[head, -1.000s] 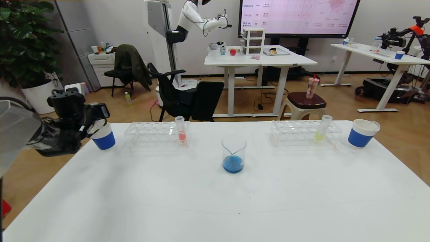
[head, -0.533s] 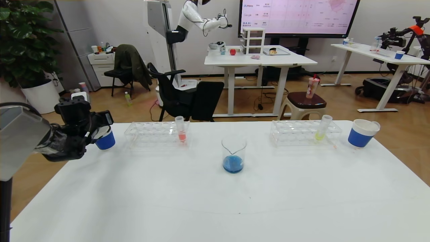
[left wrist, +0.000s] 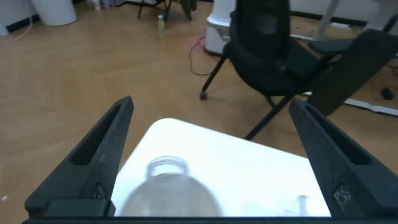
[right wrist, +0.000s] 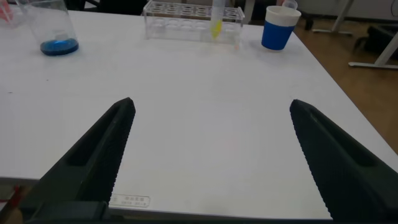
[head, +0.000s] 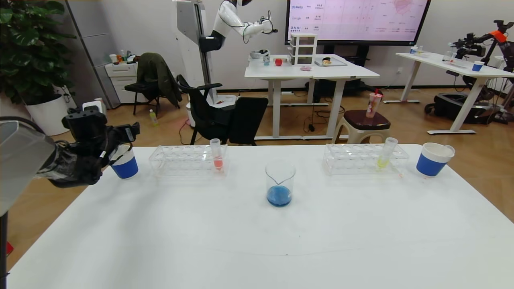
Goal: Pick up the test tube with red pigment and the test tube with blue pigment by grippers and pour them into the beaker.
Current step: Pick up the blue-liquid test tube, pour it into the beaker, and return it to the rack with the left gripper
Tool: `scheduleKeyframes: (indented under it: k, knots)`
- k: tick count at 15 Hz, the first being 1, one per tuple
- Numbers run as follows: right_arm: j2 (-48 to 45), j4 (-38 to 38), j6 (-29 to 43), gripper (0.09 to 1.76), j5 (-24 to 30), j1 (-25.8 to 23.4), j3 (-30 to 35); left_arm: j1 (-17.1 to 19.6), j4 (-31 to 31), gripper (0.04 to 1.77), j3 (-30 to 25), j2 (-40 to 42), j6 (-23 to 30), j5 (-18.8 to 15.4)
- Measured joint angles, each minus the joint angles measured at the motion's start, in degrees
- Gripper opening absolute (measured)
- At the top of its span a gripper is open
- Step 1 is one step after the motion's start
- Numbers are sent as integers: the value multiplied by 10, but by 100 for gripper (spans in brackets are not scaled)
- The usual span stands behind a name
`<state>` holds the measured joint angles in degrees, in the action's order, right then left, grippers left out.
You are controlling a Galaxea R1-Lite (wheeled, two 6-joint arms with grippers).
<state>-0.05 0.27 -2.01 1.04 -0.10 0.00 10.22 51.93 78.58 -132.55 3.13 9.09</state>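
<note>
The beaker (head: 280,184) stands mid-table with blue liquid in its bottom; it also shows in the right wrist view (right wrist: 57,31). My left gripper (head: 127,138) hovers open over the left blue-banded cup (head: 125,165). In the left wrist view its open fingers (left wrist: 99,162) flank a clear tube collar (left wrist: 166,168) sticking up from the blurred cup; no blue liquid shows in it. A tube with pale salmon-red liquid (head: 217,155) stands in the left rack (head: 176,158). No vivid orange-red tube shows. My right gripper (right wrist: 211,102) is open and empty over the near right table.
A yellow-liquid tube (head: 384,154) stands in the right rack (head: 353,158), with a second blue-banded cup (head: 433,159) beside it. Small reddish marks lie on the white table (head: 257,241) by that rack. Chairs and desks stand beyond the far edge.
My left gripper dipped toward the left cup, then lifted a little and shifted right, opening wide. The beaker, racks and tubes have not moved.
</note>
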Motion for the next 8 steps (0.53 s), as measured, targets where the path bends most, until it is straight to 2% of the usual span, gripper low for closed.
scheduleKeyframes:
  k: [5, 8]
  knots:
    - [0, 0, 0, 174, 0, 0, 0, -105, -45, 174, -2, 70, 0, -2]
    - [0, 0, 0, 174, 0, 0, 0, -140, -71, 174, -21, 134, -14, -2]
